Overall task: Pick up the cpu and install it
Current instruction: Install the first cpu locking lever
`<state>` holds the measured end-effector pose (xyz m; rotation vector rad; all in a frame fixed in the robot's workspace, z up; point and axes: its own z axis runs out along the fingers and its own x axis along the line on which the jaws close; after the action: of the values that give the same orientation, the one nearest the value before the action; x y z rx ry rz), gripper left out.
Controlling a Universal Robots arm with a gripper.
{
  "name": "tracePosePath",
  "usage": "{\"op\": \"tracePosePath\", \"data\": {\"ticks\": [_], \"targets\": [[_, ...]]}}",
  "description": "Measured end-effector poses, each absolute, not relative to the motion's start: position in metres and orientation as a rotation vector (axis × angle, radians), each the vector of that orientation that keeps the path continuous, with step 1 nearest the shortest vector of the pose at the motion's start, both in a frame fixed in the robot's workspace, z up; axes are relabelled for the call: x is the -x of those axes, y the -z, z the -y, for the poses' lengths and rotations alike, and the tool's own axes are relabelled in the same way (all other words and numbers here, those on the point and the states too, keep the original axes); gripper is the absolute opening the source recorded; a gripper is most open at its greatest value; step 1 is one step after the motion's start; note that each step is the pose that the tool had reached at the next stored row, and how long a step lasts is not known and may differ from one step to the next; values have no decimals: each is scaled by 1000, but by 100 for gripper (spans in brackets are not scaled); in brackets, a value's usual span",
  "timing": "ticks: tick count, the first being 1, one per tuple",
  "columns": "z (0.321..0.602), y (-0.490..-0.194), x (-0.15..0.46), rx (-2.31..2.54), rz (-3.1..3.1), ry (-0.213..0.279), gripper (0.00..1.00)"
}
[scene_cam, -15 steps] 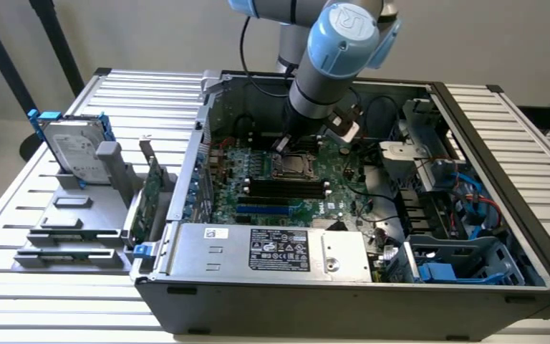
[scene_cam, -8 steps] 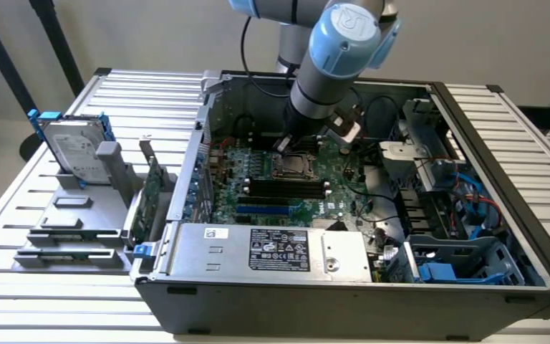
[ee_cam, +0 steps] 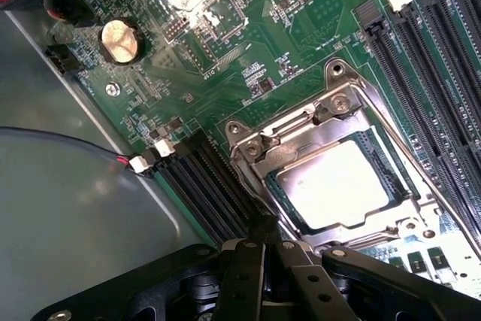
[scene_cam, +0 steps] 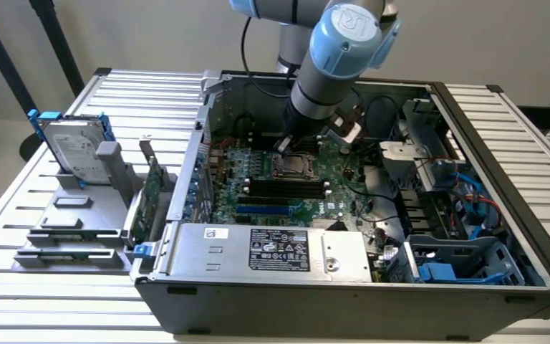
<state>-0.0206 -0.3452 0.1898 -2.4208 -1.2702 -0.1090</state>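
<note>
Wrist view gives you the clearest look: the cpu (ee_cam: 340, 184) sits flat in its socket on the green motherboard (ee_cam: 225, 58), its silver-grey top facing up, framed by the metal retention bracket (ee_cam: 331, 122). The pincer (ee_cam: 263, 249) is drawn together with nothing between its black fingers (ee_cam: 242, 276), and its tip hangs just beside the socket frame's edge, apart from the chip itself. Rows of black memory slots (ee_cam: 421, 58) run on one side of the socket, a second bank (ee_cam: 207, 189) on the other, and a round coin battery (ee_cam: 120, 41) lies further off on the board.

In the exterior view you see the arm (scene_cam: 337, 64) reaching down into the open computer case (scene_cam: 351, 287), with the pincer (scene_cam: 289, 143) low over the socket (scene_cam: 294, 166) near the board's middle. The silver power supply box (scene_cam: 266, 251) with its black label lies along the case's near edge. On the counter (scene_cam: 26, 193), at the exterior view's left, a hard drive (scene_cam: 72, 150) with blue brackets stands in a grey holder (scene_cam: 74, 229).
</note>
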Motion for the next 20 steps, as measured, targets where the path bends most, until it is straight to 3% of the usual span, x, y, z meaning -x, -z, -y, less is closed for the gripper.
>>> {"op": "tracePosePath", "data": {"ticks": [20], "targets": [[348, -189, 11, 2420, 1270, 110, 11]]}}
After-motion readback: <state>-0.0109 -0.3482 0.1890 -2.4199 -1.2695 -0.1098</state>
